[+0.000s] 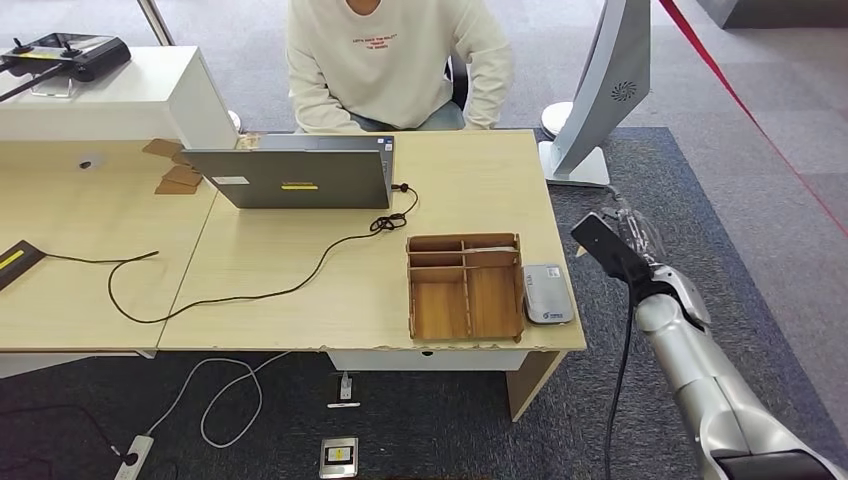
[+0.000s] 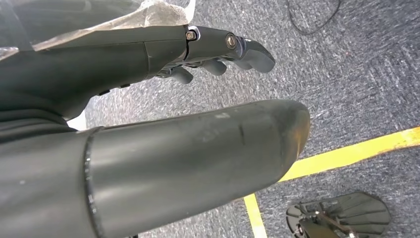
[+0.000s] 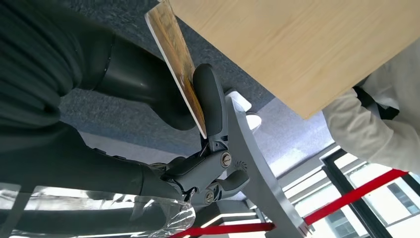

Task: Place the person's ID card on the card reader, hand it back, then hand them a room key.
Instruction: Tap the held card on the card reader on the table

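A wooden surface spans the room, with a person in a cream sweatshirt seated at its far side behind an open laptop. A black cable trails from the laptop across the wood. Near the right front corner sits a wooden tray of compartments, and just beside it, on its right, lies the grey reader. A white stand rises from the carpet beyond the surface's right end, and a red rope crosses the floor behind it. The right hand hangs off the right end, above the carpet and apart from the reader, its fingers pinching a card against the thumb; the card stands edge-on beside the surface's corner. The left hand is over grey carpet near a yellow line, its fingers stretched out with nothing between them.
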`<move>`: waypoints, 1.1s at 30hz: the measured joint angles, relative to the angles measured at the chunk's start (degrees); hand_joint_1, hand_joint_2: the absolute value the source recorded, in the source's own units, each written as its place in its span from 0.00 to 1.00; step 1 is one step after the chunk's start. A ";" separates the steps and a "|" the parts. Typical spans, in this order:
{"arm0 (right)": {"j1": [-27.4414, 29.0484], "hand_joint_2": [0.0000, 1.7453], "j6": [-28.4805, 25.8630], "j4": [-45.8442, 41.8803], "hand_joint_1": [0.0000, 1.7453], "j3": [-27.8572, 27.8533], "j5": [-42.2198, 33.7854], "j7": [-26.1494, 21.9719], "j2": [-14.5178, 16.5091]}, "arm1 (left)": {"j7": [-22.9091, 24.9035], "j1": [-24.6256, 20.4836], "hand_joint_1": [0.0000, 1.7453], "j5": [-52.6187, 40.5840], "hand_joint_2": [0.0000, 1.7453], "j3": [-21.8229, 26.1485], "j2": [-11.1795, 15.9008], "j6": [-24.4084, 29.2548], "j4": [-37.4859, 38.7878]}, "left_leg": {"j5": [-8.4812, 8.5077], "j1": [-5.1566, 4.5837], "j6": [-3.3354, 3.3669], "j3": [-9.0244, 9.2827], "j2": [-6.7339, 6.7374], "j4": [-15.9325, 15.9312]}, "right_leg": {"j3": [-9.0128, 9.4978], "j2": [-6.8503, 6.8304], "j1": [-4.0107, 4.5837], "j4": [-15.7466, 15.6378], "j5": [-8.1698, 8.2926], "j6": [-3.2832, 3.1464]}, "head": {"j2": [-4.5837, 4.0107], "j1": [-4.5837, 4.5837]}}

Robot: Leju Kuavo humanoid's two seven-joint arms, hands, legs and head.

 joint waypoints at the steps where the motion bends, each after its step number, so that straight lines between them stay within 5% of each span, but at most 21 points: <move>1: 0.00 1.00 0.00 0.55 1.00 0.04 0.07 0.00 0.12 | 0.10 0.00 0.00 0.19 0.00 0.09 0.04 -0.10 0.00 | 0.00 0.00 0.00 0.00 0.00 0.00 | 0.00 0.00 0.00 0.00 0.00 0.00 | 0.01 -0.01; 33: 1.30 1.00 -0.39 10.39 1.00 0.71 1.11 -0.10 2.73 | 1.22 0.00 0.00 2.76 0.00 0.50 1.06 -1.92 -0.02 | 0.00 0.00 0.00 0.01 0.00 0.00 | 0.01 0.00 0.00 0.00 0.00 0.00 | 0.00 -0.01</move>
